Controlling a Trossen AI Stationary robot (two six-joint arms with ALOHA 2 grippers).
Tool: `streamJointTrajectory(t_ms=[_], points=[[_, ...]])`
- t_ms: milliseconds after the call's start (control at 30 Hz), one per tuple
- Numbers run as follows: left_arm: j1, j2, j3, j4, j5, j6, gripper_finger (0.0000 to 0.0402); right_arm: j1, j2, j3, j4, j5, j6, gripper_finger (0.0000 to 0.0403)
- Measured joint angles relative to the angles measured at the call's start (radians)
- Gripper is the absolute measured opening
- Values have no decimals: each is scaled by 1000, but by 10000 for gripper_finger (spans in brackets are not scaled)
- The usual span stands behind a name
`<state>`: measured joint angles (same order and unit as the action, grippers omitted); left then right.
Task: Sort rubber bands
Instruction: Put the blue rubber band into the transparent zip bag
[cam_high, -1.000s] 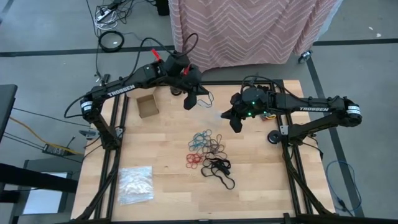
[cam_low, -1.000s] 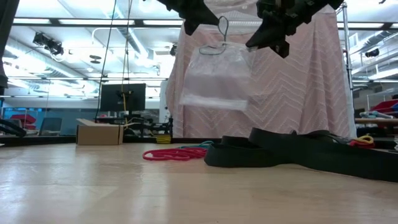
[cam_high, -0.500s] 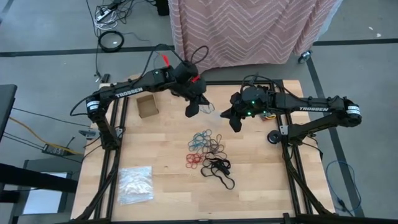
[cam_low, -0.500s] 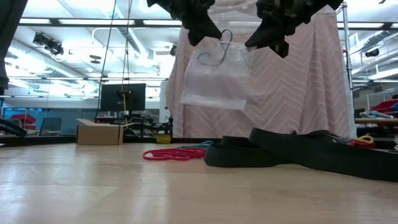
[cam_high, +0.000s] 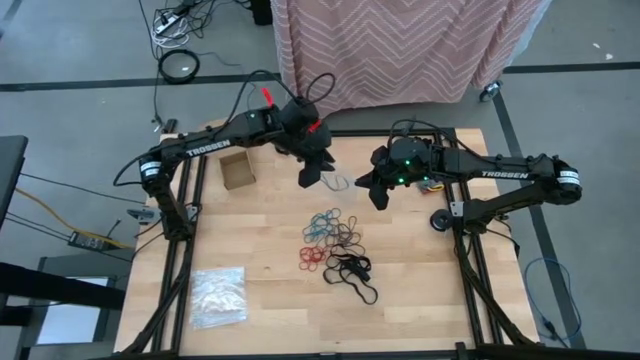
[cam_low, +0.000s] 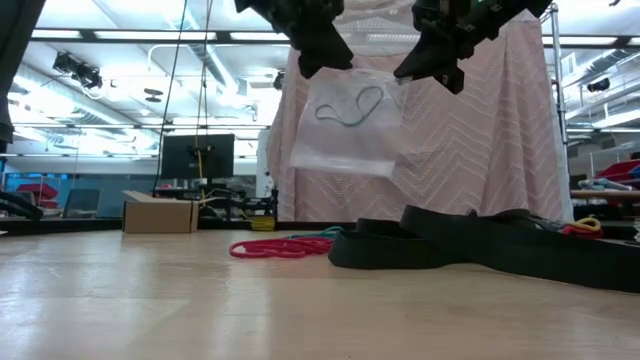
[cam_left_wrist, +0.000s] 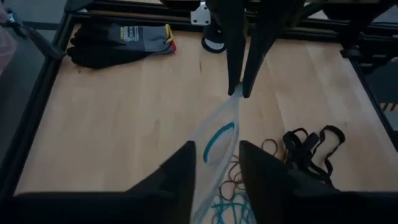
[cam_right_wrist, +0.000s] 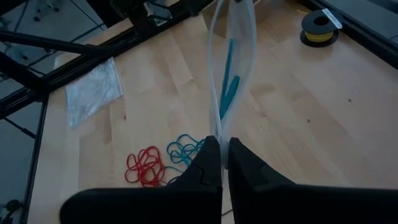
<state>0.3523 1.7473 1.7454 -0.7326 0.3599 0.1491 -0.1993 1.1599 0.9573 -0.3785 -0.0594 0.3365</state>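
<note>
Rubber bands piled mid-table, one teal band inside bag. Right gripper pinching bag edge; left gripper fingers apart above mouth. Bands light, floppy, tangle-prone; likely best pinched singly at pile edge.

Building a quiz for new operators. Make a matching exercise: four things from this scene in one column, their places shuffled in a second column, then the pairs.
Things
1. clear bag
2. teal rubber band
3. cardboard box
4. stack of flat bags

Places
A. inside the hanging bag
B. lying on the table's corner at the high view's lower left
C. pinched in the right end effector, hanging above the table
D. standing on the table close beside the left arm

Pairs: 1-C, 2-A, 3-D, 4-B
</note>
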Motion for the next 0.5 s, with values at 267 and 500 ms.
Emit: streamJointTrajectory(t_ms=[267,500], points=[[-67,-65,-40,-203,13,-6,160,-57,-2,0,-159,56,-56,0],[-150,-110,-329,-37,-57,-59,123,-85,-2,0,-129,33,-85,0]])
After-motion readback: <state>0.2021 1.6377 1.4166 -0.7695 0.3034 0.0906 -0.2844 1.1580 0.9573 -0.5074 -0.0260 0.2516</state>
